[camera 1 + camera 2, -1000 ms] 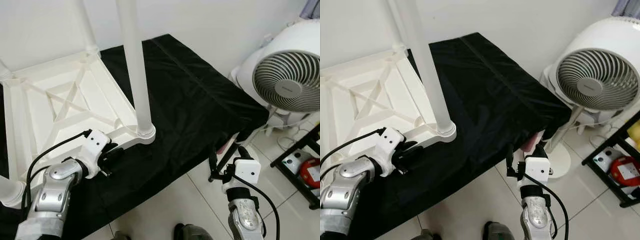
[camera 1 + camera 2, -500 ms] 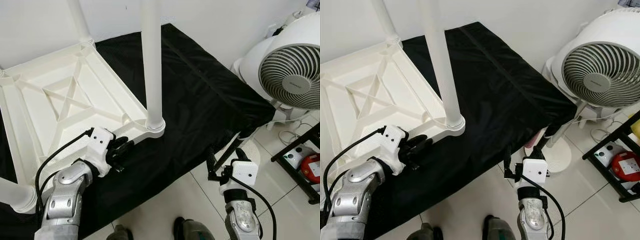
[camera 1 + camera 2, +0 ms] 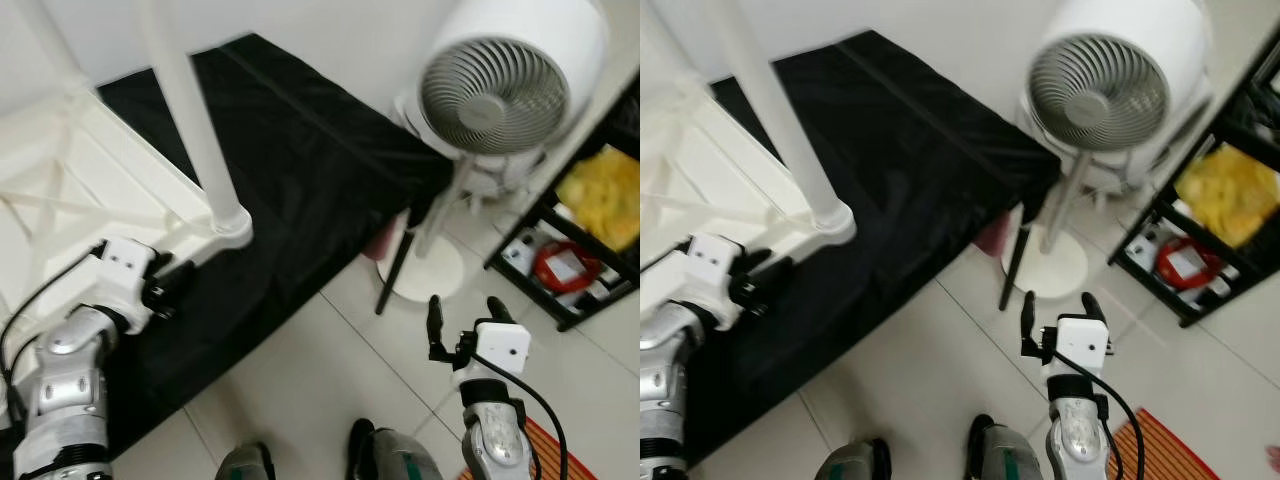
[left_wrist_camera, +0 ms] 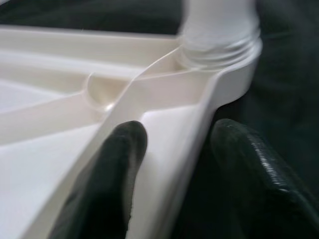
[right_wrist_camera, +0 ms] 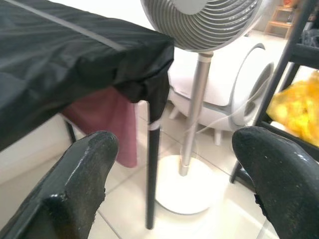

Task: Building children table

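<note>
White tabletop (image 4: pixel 164 129) rim between left tool (image 4: pixel 169 164) fingers

A: What's the children table (image 3: pixel 70 190) look like?

B: White plastic, lying upside down on a black-covered bench (image 3: pixel 300 150), its ribbed underside facing up with crossed braces.

A: And the legs?

B: One round white leg (image 3: pixel 190 120) stands upright in the corner socket (image 4: pixel 219 50), just beyond the left gripper (image 4: pixel 172 164) fingers (image 4: pixel 112 174).

A: Where's the rim?

B: The table's edge runs between those two spread black fingers, one over the inner tray side, one outside against the black cloth.
</note>
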`<state>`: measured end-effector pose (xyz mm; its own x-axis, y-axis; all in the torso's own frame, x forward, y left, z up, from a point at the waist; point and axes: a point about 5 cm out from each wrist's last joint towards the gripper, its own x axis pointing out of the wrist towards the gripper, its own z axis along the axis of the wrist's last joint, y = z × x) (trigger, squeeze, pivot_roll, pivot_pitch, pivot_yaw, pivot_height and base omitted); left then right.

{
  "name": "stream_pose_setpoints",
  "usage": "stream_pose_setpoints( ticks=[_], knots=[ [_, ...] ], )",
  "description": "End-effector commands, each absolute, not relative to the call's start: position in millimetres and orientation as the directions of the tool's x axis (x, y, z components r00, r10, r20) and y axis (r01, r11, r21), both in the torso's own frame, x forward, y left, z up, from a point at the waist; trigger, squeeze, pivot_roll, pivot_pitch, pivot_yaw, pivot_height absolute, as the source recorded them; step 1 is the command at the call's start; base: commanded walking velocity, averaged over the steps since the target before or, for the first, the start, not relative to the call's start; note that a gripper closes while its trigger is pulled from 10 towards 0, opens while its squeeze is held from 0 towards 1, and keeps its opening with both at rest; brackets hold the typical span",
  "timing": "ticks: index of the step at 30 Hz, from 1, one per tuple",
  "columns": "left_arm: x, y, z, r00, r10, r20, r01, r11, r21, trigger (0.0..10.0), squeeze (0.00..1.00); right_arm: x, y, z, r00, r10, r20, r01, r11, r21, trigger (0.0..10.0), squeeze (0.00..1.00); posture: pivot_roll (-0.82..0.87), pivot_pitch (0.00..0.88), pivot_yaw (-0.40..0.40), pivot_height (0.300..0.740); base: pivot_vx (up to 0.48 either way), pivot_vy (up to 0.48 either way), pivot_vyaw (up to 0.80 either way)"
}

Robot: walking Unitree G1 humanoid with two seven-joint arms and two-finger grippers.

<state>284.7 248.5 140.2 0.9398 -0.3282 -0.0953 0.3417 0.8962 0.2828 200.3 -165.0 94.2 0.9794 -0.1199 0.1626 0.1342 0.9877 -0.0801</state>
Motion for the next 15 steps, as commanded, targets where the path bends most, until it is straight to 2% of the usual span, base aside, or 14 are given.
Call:
stream_pose_setpoints(
  ticks=[1, 2, 3, 5, 8, 15],
  knots=[
    [283, 277, 145, 0.972, 0.226, 0.061, -0.234, 0.926, 0.295, 10.0, 1.0, 201, -162, 93, 0.982, -0.104, 0.158, 0.119, 0.989, -0.086, 10.0, 0.0, 0.03, 0.107, 0.049, 0.74, 0.0, 0.0, 0.0],
    [285, 275, 146, 0.973, 0.221, 0.067, -0.231, 0.926, 0.299, 10.0, 1.0, 200, -162, 93, 0.982, -0.104, 0.157, 0.119, 0.989, -0.087, 10.0, 0.0, 0.03, 0.107, 0.049, 0.74, 0.0, 0.0, 0.0],
    [288, 271, 150, 0.974, 0.208, 0.087, -0.224, 0.928, 0.297, 10.0, 0.0, 200, -162, 92, 0.982, -0.103, 0.155, 0.118, 0.989, -0.089, 10.0, 0.0, 0.03, 0.11, 0.046, 0.74, 0.0, 0.0, 0.0],
    [288, 271, 150, 0.974, 0.208, 0.087, -0.224, 0.928, 0.297, 10.0, 0.0, 200, -162, 92, 0.982, -0.103, 0.155, 0.118, 0.989, -0.089, 10.0, 0.0, 0.03, 0.11, 0.046, 0.74, 0.0, 0.0, 0.0],
    [295, 260, 161, 0.977, 0.137, 0.165, -0.175, 0.952, 0.249, 10.0, 0.0, 199, -161, 92, 0.984, -0.098, 0.151, 0.112, 0.99, -0.086, 10.0, 0.0, 0.03, 0.111, 0.046, 0.74, 0.0, 0.0, 0.0],
    [295, 259, 163, 0.972, 0.107, 0.211, -0.148, 0.972, 0.185, 10.0, 0.0, 199, -161, 92, 0.983, -0.097, 0.156, 0.11, 0.991, -0.08, 10.0, 0.0, 0.03, 0.116, 0.046, 0.74, 0.0, 0.0, 0.0]
  ],
)
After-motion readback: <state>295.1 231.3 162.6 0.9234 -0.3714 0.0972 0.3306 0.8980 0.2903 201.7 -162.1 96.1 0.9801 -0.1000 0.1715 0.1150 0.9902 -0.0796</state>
